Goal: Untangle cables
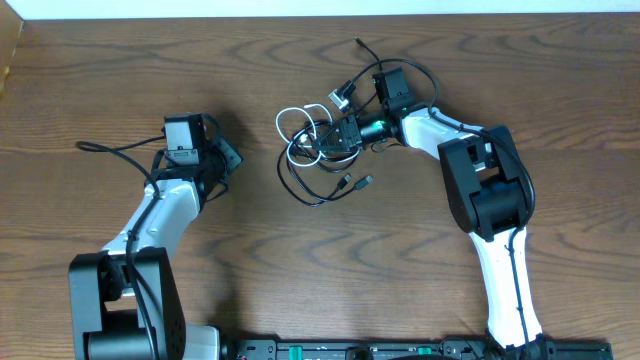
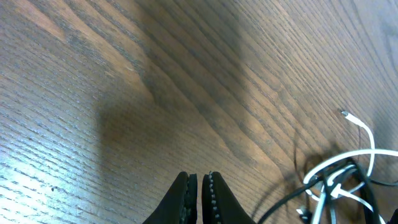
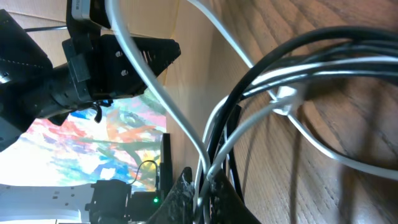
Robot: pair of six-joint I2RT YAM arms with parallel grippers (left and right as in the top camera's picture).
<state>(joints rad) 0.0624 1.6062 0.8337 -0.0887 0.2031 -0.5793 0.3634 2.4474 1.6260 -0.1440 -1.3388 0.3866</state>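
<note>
The cables (image 1: 318, 150) are seen bunched in a loose tangle on the wooden worktop (image 1: 300, 280), a little right of its middle and toward the far edge. The white cable (image 1: 296, 122) is looped at the left of the bunch, while the black cables (image 1: 305, 195) are trailed toward the near side, where two small plug ends (image 1: 355, 182) lie just beside each other. One black strand is stretched away toward the far edge.

The right tool (image 1: 338, 133) is set into the right side of the tangle. In the right wrist view its fingers (image 3: 180, 190) are closed on a bundle of white and black strands, which rise from between them and fan out over the wood. A white strand passes beneath the others further up.

The left tool (image 1: 228, 156) is held well apart from the tangle, to its left. In the left wrist view it is pressed together with nothing between its fingers (image 2: 186, 196), over bare wood, and the tangle shows only at the lower right, one white plug end (image 2: 344, 114) reaching out of it.
</note>
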